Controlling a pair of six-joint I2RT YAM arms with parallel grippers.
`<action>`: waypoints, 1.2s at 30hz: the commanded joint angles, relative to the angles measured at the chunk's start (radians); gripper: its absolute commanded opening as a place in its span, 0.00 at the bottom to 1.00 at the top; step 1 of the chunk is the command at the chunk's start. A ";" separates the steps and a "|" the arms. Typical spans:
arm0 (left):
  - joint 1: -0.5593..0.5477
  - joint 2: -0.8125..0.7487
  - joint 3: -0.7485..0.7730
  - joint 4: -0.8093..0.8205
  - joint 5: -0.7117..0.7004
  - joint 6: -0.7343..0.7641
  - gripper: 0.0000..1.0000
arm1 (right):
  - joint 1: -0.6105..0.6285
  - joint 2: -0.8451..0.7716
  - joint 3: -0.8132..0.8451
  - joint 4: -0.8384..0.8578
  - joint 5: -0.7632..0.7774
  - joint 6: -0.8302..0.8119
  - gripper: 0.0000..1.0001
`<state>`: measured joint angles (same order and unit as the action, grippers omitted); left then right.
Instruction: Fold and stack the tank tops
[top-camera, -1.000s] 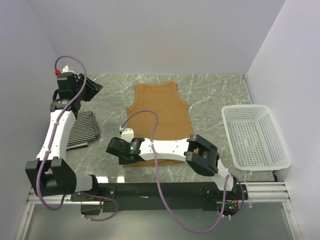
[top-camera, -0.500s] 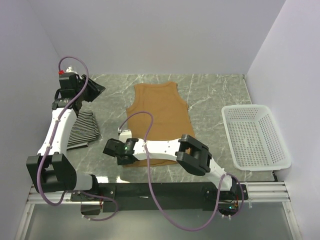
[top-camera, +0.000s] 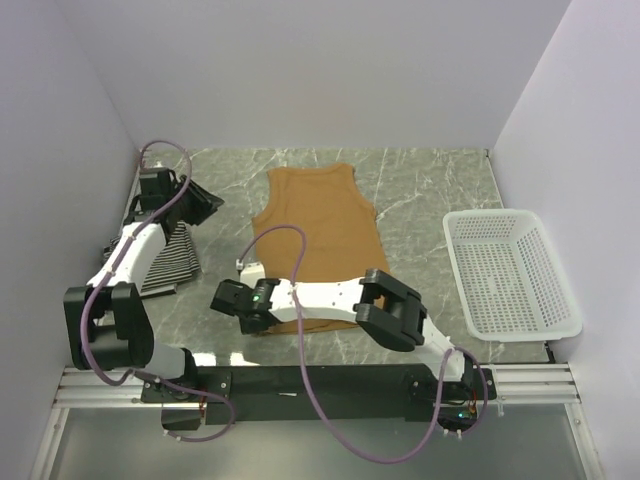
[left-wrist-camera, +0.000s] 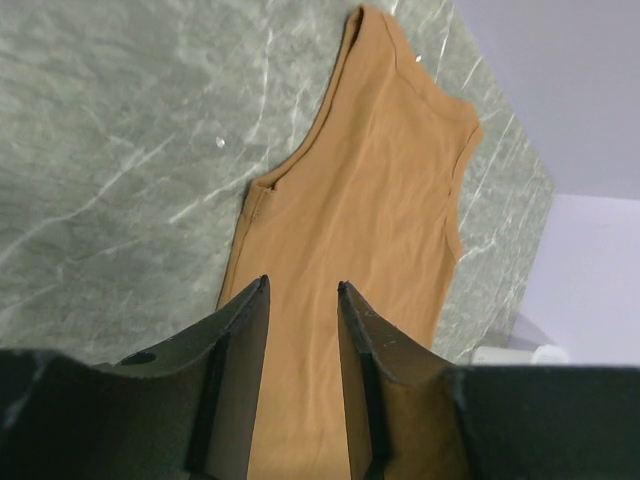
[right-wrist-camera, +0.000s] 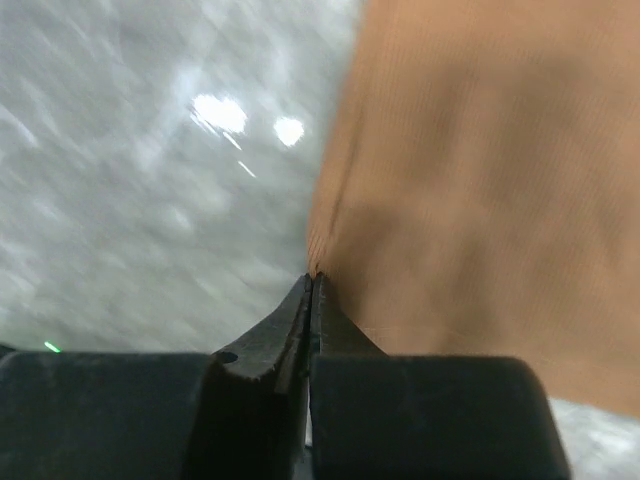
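The tan top (top-camera: 315, 225) lies flat in the middle of the tabletop (top-camera: 430, 190). The right gripper (right-wrist-camera: 311, 283) is squeezed together at its near left corner, maybe on just 1 thin edge, so the cloth could slip out. The left gripper (left-wrist-camera: 302, 285) hangs apart, holding nothing.

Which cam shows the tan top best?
Top external: the tan top lies flat, nearly whole, only its near hem under the right arm. Left wrist shows most of it obliquely; right wrist only a blurred edge.
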<state>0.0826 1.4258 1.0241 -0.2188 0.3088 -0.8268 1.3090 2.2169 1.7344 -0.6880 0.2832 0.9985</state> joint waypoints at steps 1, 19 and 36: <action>-0.044 0.021 -0.038 0.102 0.007 -0.029 0.40 | -0.004 -0.144 -0.137 0.022 -0.065 -0.073 0.00; -0.259 0.358 0.042 0.121 -0.255 0.014 0.47 | -0.034 -0.338 -0.292 0.091 -0.148 -0.115 0.00; -0.262 0.415 0.149 0.016 -0.304 0.055 0.01 | -0.047 -0.295 -0.237 0.120 -0.213 -0.112 0.00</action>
<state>-0.1783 1.8503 1.1198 -0.1719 0.0463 -0.8001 1.2690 1.9263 1.4452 -0.5911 0.1009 0.8917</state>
